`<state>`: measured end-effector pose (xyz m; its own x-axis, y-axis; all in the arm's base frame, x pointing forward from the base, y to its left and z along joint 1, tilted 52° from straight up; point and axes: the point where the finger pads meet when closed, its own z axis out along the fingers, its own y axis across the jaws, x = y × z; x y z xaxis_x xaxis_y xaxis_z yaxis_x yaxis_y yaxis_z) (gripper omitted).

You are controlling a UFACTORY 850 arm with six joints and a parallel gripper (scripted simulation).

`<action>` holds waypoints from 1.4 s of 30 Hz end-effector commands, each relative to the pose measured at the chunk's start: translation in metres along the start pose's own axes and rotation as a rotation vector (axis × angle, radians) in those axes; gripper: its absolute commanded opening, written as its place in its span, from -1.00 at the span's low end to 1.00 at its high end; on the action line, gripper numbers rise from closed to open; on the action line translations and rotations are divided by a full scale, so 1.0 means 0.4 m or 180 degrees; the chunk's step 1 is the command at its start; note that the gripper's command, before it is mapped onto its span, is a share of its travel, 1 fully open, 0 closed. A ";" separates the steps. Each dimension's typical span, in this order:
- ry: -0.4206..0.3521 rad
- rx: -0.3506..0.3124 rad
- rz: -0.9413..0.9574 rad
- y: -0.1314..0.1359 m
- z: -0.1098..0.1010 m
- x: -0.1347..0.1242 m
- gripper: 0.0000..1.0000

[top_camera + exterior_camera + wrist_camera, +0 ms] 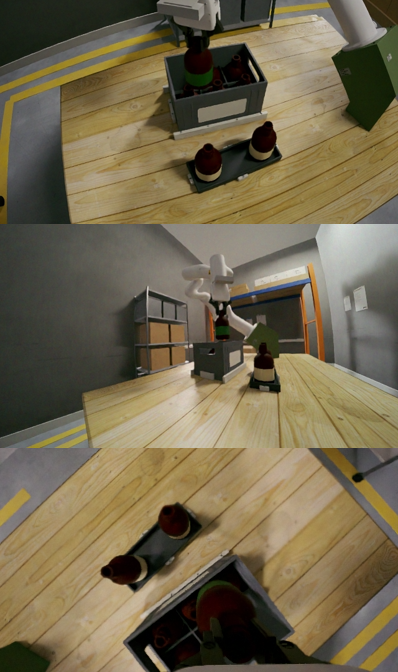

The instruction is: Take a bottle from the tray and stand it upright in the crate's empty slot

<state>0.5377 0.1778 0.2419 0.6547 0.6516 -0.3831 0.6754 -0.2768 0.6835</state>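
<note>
My gripper is shut on the neck of a brown bottle with a green label and holds it upright above the grey crate, over its back left part. The bottle's base hangs at about the crate's rim in the exterior view. Several brown bottles stand in the crate's slots. The slot right under the held bottle is hidden. The dark tray in front of the crate holds two brown bottles with cream labels, one at the left end and one at the right end. The wrist view shows the held bottle over the crate.
A green block carries the arm's base at the right edge of the table. A white rail lies along the crate's front. A shelf with boxes stands beyond the table.
</note>
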 end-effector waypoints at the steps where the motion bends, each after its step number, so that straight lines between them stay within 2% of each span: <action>1: 0.0005 -0.0001 0.0001 0.020 -0.002 -0.012 -1.00; 13: 0.0005 -0.0001 0.0001 0.076 -0.002 -0.051 -1.00; 42: 0.0005 -0.0001 0.0001 0.164 -0.002 -0.111 -1.00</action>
<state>0.5515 0.1336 0.2997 0.6544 0.6519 -0.3831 0.6757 -0.2767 0.6833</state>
